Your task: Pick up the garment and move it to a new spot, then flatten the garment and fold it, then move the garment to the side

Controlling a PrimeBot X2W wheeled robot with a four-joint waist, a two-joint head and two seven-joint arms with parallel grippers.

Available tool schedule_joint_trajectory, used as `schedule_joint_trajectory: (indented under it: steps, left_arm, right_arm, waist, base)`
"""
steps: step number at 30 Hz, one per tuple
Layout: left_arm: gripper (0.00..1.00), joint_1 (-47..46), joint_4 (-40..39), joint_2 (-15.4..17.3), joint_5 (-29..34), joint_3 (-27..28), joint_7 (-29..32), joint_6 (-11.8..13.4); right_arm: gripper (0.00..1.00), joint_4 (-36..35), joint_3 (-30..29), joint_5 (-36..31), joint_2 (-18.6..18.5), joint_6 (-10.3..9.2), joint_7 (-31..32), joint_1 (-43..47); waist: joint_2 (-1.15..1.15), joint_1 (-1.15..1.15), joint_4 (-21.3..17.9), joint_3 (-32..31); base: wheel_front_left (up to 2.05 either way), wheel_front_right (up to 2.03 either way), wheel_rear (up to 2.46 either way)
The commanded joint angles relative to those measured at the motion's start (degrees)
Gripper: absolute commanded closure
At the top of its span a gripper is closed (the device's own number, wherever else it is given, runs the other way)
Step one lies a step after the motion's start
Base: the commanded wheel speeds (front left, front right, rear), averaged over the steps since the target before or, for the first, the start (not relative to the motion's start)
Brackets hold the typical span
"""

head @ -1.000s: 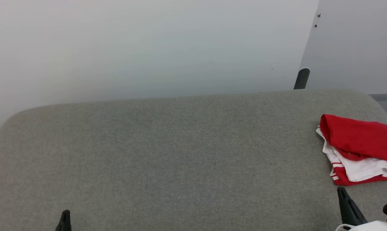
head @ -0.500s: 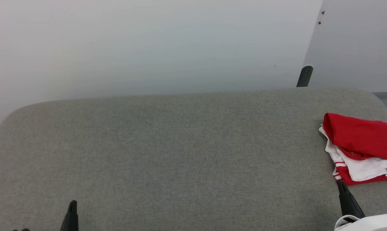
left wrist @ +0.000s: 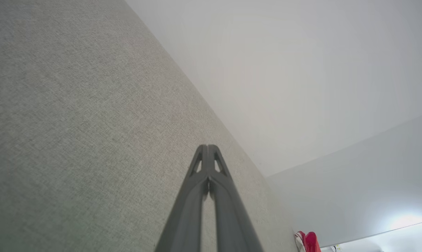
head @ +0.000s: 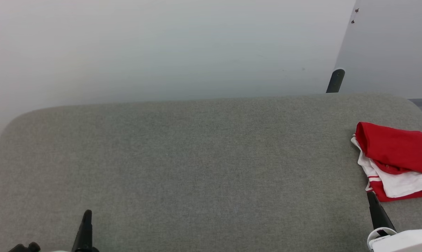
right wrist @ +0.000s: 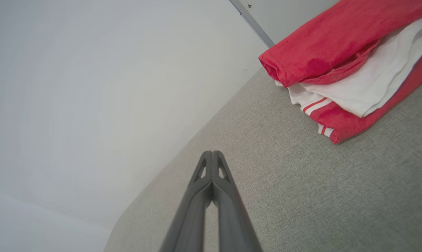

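Over grey cushion (head: 197, 157), left hand (left wrist: 207, 147) and right hand (right wrist: 212, 153) closed, empty.

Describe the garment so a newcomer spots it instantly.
Start at the wide grey fabric surface; follow it to its right end. A folded bright-red soft fabric garment lies there, just beyond the right claw. White panels and red-and-white striped trim mark it out.

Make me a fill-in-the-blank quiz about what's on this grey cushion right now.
The garment is red and ____.
It lies at the robot's ____ end of the grey cushion.
The left hand and the right hand are both ____.
Answers: white, right, shut.
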Motion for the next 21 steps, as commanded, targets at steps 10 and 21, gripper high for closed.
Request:
schedule_joint_trajectory:
  steps: [10, 21]
  left_arm:
    - [1.0, -2.8, -0.1, -0.7, -6.3, -0.1, 1.7, -0.2]
    - [1.0, -4.3, 0.2, -1.6, -11.7, -0.4, 3.4, -0.2]
  right_arm:
    - [1.0, 0.0, -0.5, 7.8, 0.4, -0.01, 1.2, -2.4]
    - [1.0, 0.5, -0.8, 14.4, 0.8, -0.02, 2.2, -3.3]
  waist:
    - [0.0, 0.0, 0.3, 0.5]
    - [0.0, 0.0, 0.7, 1.0]
  base:
    - [0.0, 0.0, 0.0]
    - [0.0, 0.0, 0.0]
